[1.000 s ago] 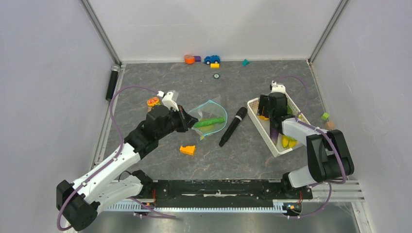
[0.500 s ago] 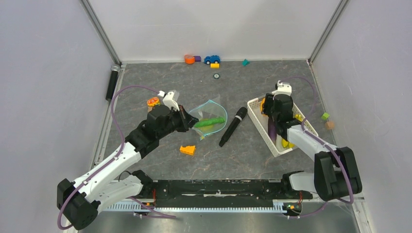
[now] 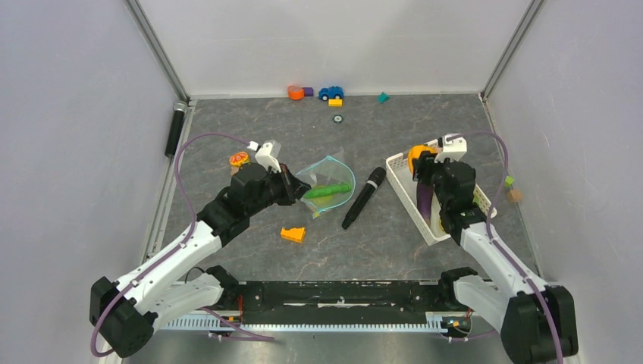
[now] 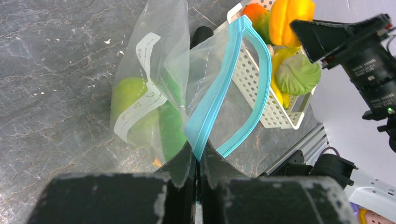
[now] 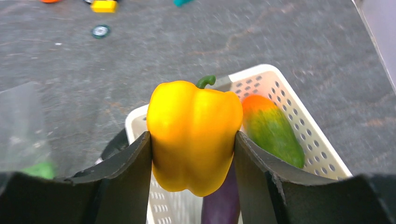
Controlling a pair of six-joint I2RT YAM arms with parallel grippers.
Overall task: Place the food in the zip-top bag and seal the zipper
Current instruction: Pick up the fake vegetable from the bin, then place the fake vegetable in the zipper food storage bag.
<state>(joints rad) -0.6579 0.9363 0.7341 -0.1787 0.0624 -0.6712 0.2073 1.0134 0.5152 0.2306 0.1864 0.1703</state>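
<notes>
**Inspector:** Left gripper [image 4: 196, 157], condition?

**Assessor:** Clenched. It pinches one corner of the zipper [image 4: 195, 131] between its fingertips. The zip-top bag [image 4: 159, 56] hangs out beyond those tips, with its mouth gaping as a narrow teal loop. A green pod [image 4: 170, 126] and a round green fruit [image 4: 127, 95] lie inside, just past the fingers.

**Inspector:** Right gripper [image 5: 192, 142]?

**Assessor:** It is grasping a yellow pepper [image 5: 191, 112] by its flanks, stem pointing away from the palm. The white basket [image 5: 292, 109] sits below and beyond the fingers. It holds an orange-green fruit [image 5: 273, 130] just beside one finger and a purple piece [image 5: 224, 203] under the pepper.

**Inspector:** Stage of work?

**Assessor:** I judge this to be mid-transfer. The pepper is lifted and the bag is not yet reached. The two grippers are well apart, and a black microphone [image 3: 364, 197] lies on the table between them.

**Inspector:** Hazards?

**Assessor:** There are three.
- The pepper looks broad against that narrow loop, so a slightly offset approach would catch the zipper lip and fold the mouth shut.
- The floppy bag hangs from a single corner pinch, so a push from the pepper could drag it out of the left fingers or spill the pod.
- The pepper's skin is smooth and rounded, so a bump at the mouth could squeeze it out from between the right fingers.
</notes>
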